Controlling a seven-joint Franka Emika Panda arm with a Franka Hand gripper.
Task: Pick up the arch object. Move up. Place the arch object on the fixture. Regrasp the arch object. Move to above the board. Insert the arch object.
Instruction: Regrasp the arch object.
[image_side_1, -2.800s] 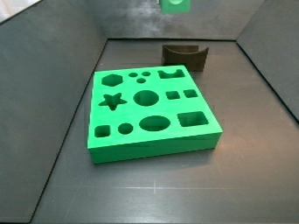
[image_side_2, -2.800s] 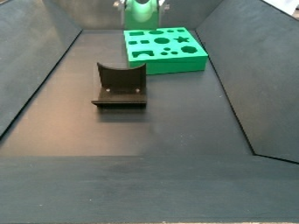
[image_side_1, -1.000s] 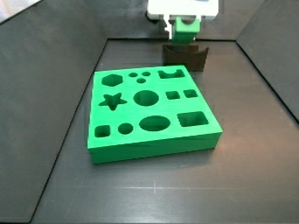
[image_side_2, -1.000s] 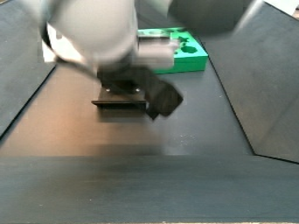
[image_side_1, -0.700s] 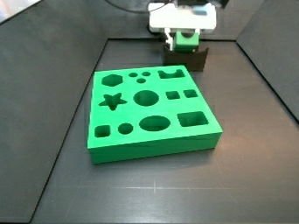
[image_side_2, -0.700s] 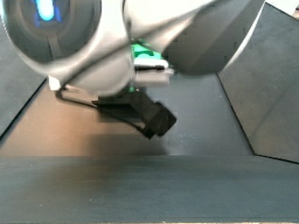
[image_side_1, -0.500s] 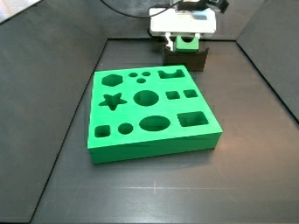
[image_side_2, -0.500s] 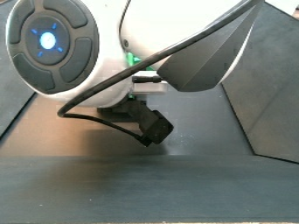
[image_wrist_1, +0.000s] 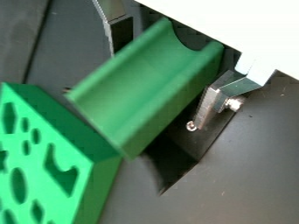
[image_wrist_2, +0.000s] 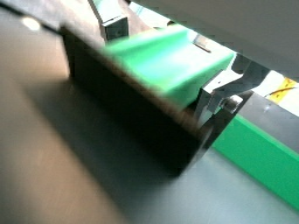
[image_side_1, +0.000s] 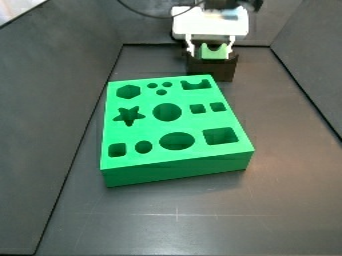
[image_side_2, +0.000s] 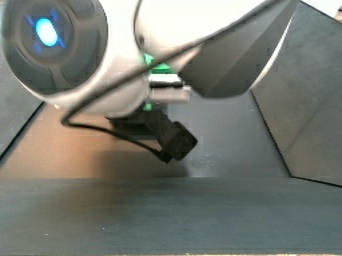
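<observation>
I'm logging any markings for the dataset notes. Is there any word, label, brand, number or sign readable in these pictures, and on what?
None can be read in any view.
The board bears only shaped cutouts, no print.
The arch object, between the open fingers of the hand at the fixture, is plain green.
The arm housing filling a side view shows a blue light, not a sign.

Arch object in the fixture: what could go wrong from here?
1. The gripper has let go of the arch object in the fixture; if it is off-centre, it could rest on the fixture's edge.
2. The fingers sit close beside the fixture and might knock it.
3. A side view is filled by the arm, so seating is hard to confirm.
</observation>
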